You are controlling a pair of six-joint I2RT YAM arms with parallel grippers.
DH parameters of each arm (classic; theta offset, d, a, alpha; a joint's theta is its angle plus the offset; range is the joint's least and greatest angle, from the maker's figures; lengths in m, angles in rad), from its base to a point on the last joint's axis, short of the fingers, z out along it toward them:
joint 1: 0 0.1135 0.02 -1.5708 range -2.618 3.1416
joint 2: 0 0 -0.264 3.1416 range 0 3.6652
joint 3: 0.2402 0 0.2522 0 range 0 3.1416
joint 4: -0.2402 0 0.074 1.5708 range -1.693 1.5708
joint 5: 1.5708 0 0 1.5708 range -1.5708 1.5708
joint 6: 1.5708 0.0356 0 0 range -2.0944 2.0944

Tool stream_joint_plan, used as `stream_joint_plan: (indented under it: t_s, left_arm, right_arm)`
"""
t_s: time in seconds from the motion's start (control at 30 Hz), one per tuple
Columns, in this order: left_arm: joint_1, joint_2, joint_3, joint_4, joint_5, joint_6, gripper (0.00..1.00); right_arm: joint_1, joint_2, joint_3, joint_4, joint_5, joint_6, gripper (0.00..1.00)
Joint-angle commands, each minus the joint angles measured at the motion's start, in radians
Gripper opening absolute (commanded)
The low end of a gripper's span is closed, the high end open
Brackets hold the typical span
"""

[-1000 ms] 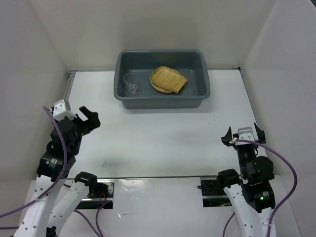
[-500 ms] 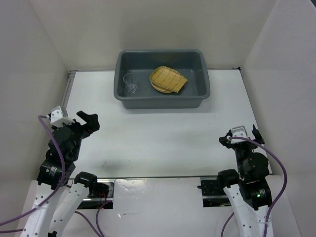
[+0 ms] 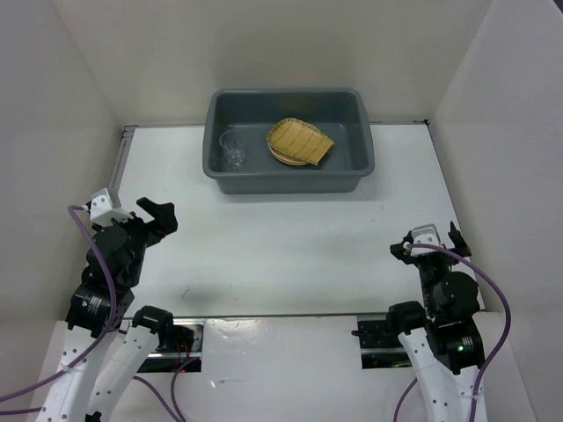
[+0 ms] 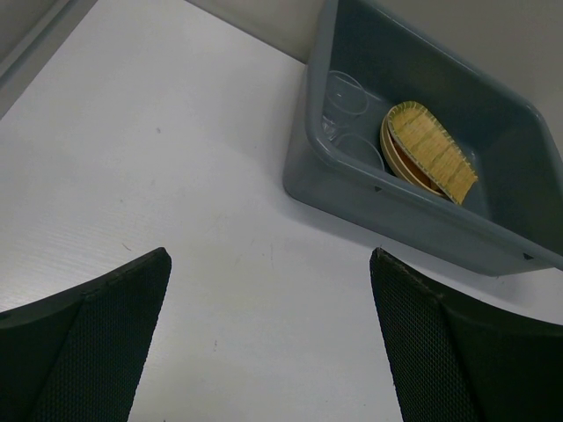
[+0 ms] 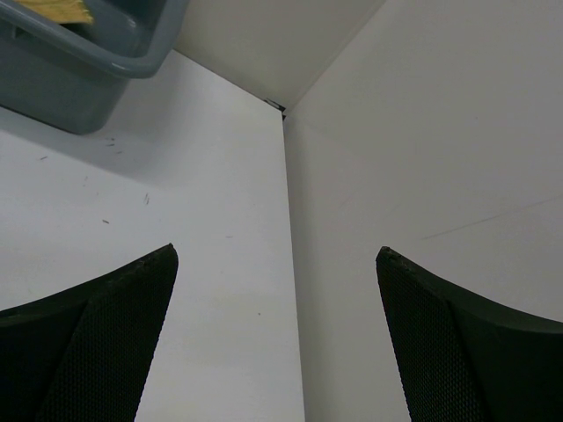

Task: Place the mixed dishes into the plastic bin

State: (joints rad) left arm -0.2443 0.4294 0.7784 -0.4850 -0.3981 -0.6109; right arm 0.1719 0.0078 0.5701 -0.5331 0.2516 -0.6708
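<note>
Tray (image 3: 301, 141), plates (image 4: 400, 167) under it and cup (image 3: 231, 149) are sitting in bin (image 3: 286, 183), far side of table (image 3: 281, 255); no dishes showing outside, so task's prob. done. L gripper (image 4: 268, 257) & R gripper (image 5: 277, 253) are hanging spread wide, empty.

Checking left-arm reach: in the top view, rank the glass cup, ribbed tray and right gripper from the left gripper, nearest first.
1. Glass cup, left end of the bin.
2. Ribbed tray, middle of the bin.
3. Right gripper, opposite side, near edge.
</note>
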Motion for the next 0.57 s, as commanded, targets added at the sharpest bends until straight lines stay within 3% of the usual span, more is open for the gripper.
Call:
stream_joint_plan:
  t_s: [0.0, 0.33, 0.53]
  left_arm:
    - [0.005, -0.119, 0.018, -0.075, -0.025, -0.049, 1.0]
    - [0.005, -0.058, -0.051, 0.019, 0.035, -0.049, 1.0]
    - [0.005, -0.058, -0.051, 0.01, 0.045, -0.035, 1.0]
  right_arm:
    - [-0.066, -0.077, 0.01, -0.258, 0.227, 0.023, 0.98]
    - [-0.184, -0.048, 0.071, -0.343, 0.236, 0.042, 0.98]
    - [-0.203, 0.043, 0.06, -0.173, 0.274, 0.089, 0.98]
